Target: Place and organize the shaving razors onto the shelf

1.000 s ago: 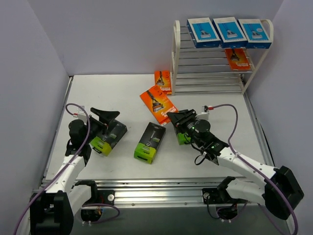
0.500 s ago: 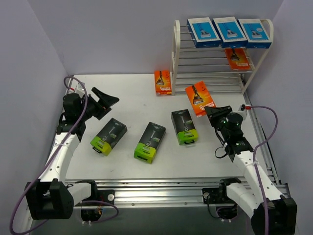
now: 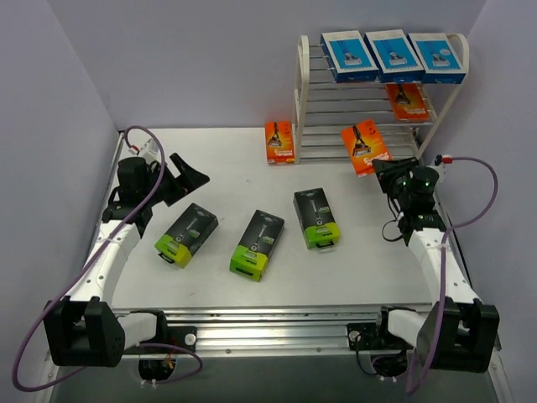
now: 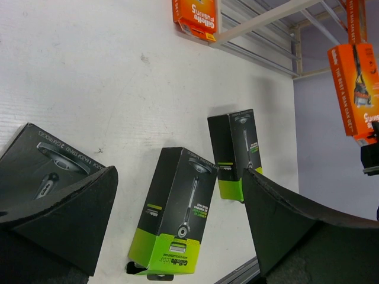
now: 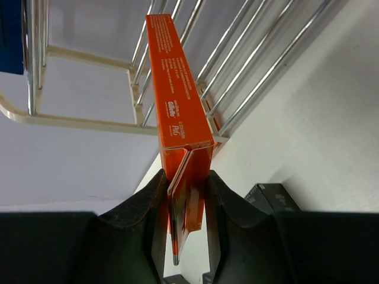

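Right claw [image 5: 185, 195] pinching narrow end of orange razor pack [image 5: 174, 106], jaws closed only to pack's thickness; pack hanging in air just before shelf [image 3: 300, 92] at table's [image 3: 218, 159] far right corner, pointing toward rods; left claw [image 3: 191, 170] gaping wide, empty, hovering near left edge. Risk: thin end-grip letting pack pivot; leading edge catching rod or slipping between rods, pack dropping; black packs [image 3: 258, 243] lying mid-table.

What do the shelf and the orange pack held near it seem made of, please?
The shelf: frame looks like smooth cream plastic, corners rounded; rods glint like silvery metal. The orange pack is probably glossy printed cardboard: folded end flap.
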### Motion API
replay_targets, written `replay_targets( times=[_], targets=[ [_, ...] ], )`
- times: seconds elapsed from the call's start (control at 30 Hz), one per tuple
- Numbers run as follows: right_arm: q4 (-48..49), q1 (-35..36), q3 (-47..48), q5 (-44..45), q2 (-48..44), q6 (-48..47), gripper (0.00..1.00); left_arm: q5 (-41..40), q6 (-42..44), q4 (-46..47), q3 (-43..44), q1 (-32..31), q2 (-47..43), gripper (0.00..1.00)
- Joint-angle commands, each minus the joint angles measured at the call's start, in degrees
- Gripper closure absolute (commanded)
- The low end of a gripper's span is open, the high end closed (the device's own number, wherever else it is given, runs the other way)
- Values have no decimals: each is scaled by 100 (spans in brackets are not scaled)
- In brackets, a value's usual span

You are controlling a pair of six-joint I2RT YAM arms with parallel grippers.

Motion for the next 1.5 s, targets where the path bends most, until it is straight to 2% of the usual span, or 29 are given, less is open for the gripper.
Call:
replay_targets(
  times=[0.0,0.53,1.0,1.47],
  targets=[
    [688,-48,592,-79,357,-122,100,143,209,105,-46,-40,-162,6],
    [1435,-118,1875,342,1843,-272,100,495,68,272,-196,-66,-92,6],
    [3288,-215,1762,413,2845,-43,100,653,59,316,-178,-172,145,6],
    [3958,-232,2254,255,3856,124,100,838,42,368,-143,-207,365,6]
  ],
)
